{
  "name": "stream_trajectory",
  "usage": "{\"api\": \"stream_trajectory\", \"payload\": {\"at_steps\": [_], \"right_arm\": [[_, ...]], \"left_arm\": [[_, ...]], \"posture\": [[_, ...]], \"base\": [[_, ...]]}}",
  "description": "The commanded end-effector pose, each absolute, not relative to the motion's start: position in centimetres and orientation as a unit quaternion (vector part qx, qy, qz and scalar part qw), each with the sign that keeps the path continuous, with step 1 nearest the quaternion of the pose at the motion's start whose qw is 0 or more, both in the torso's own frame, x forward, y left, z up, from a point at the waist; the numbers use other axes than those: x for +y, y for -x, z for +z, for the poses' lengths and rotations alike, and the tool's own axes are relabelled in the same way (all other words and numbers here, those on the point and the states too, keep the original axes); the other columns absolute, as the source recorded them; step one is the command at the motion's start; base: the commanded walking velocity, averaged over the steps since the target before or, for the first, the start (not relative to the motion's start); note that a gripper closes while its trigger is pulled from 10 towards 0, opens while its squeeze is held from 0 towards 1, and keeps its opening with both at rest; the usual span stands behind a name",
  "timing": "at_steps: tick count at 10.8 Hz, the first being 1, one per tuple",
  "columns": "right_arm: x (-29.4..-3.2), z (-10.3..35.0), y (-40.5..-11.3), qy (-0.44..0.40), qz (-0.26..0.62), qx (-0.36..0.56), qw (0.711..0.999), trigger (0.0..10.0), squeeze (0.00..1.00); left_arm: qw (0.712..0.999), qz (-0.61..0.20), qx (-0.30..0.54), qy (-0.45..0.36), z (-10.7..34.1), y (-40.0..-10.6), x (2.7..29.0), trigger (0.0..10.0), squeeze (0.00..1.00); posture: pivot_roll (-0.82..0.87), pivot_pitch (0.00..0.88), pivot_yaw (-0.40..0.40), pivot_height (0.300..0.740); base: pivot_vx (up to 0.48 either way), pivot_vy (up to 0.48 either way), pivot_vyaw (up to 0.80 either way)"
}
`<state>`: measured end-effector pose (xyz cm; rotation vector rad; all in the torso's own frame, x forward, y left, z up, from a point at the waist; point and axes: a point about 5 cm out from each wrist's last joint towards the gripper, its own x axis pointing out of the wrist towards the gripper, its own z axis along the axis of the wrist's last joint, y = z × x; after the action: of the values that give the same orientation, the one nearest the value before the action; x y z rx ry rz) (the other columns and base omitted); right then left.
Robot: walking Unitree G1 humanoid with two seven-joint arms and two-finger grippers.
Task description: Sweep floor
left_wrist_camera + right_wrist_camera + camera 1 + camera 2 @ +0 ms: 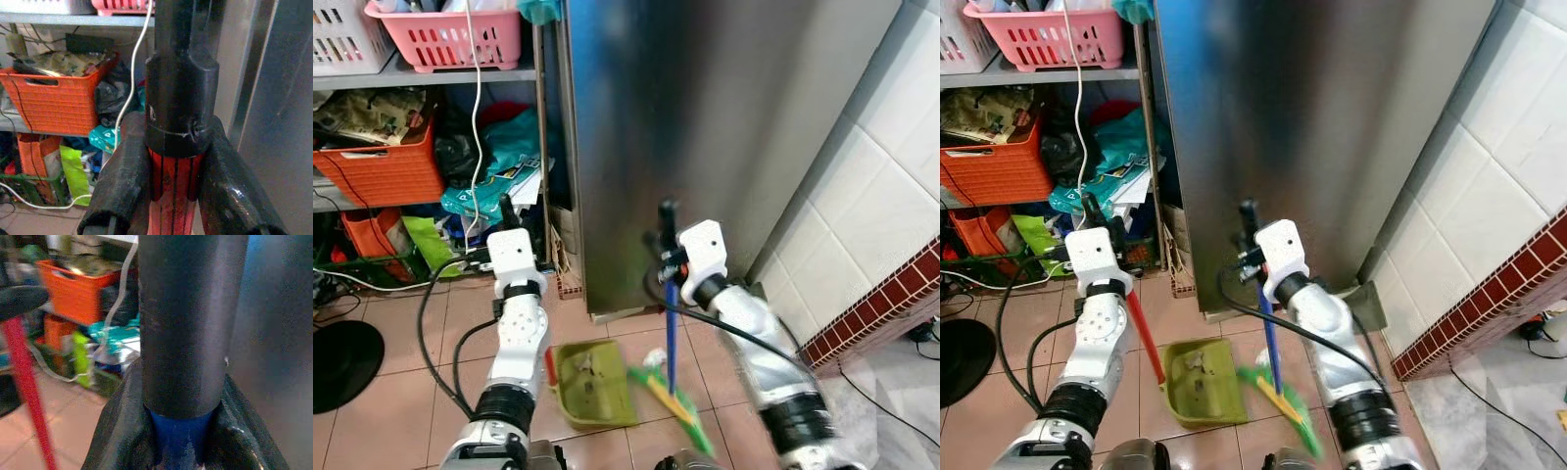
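Mid-sweep — right gripper (1252,257) clamped on broom (1271,345), left gripper (508,233) clamped on dustpan (1199,384) handle; next, nudging debris into pan.

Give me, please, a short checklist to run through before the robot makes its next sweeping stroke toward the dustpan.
1. Left gripper shut on the dustpan handle: ok.
2. Right gripper shut on the broom handle: ok.
3. Green dustpan resting on the tiled floor: ok.
4. Broom head beside the dustpan's open side: cannot tell, it is blurred.
5. Debris already in the dustpan: ok, some specks show.
6. Steel cabinet close behind the right arm, but room for the stroke looks clear: ok.
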<state>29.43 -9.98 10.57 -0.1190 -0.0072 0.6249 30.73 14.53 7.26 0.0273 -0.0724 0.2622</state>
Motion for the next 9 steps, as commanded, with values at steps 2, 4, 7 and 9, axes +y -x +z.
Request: {"api": "stream_trajectory", "payload": {"at_steps": [2, 4, 7, 9], "right_arm": [[-10.1, 13.0, -29.1, 0.049, 0.401, -0.007, 0.915, 10.0, 0.00], [-10.9, 15.2, -28.9, 0.035, 0.459, -0.010, 0.888, 10.0, 0.00], [-13.1, 21.0, -32.6, -0.002, 0.347, -0.112, 0.931, 10.0, 0.00], [-14.0, 21.4, -33.6, 0.032, 0.279, -0.131, 0.951, 10.0, 0.00]], "left_arm": [[0.988, 0.131, -0.076, -0.012, 8.8, -31.4, 14.4, 10.0, 0.00], [0.988, 0.129, -0.079, -0.012, 8.8, -31.4, 14.2, 10.0, 0.00], [0.990, 0.120, -0.077, -0.014, 8.6, -31.3, 14.0, 10.0, 0.00], [0.990, 0.117, -0.077, -0.015, 8.7, -31.3, 14.0, 10.0, 0.00]], "posture": [[-0.13, 0.006, -0.057, 0.740], [-0.13, 0.006, -0.053, 0.740], [-0.12, 0.007, -0.039, 0.740], [-0.12, 0.008, -0.036, 0.740]], "base": [[0.000, 0.000, 0.00], [0.000, 0.000, 0.00], [0.000, 0.000, 0.00], [0.000, 0.000, 0.00]]}}
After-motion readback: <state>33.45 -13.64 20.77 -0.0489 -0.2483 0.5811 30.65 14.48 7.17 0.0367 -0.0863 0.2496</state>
